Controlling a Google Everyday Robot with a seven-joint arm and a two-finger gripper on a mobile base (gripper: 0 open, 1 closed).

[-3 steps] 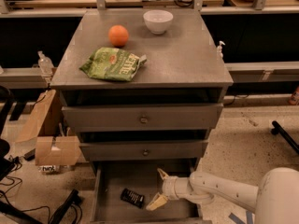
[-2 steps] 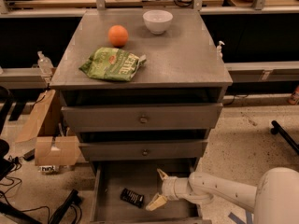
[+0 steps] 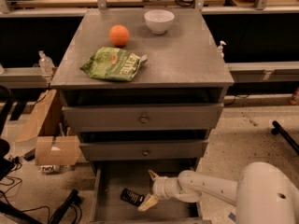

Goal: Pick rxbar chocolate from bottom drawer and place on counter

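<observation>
While the bottom drawer (image 3: pixel 105 181) stands pulled out at the lower middle of the frame, we see the rxbar chocolate (image 3: pixel 132 196) lying flat on its plain grey floor: a small, slim black rectangle with faint light print, set at a slant. Just right of it hangs the pincer (image 3: pixel 148 189), its two pale, tapered fingers spread apart and holding nothing, on a smooth white arm (image 3: pixel 210 188). Above, the matte, scuffed grey table (image 3: pixel 187 55) carries a crinkled green chip bag (image 3: pixel 113 64), a round orange (image 3: pixel 119 35) and a white bowl (image 3: pixel 159 21). Compared with a second ago, the pincer has edged left, nearer the bar, which has not moved.
</observation>
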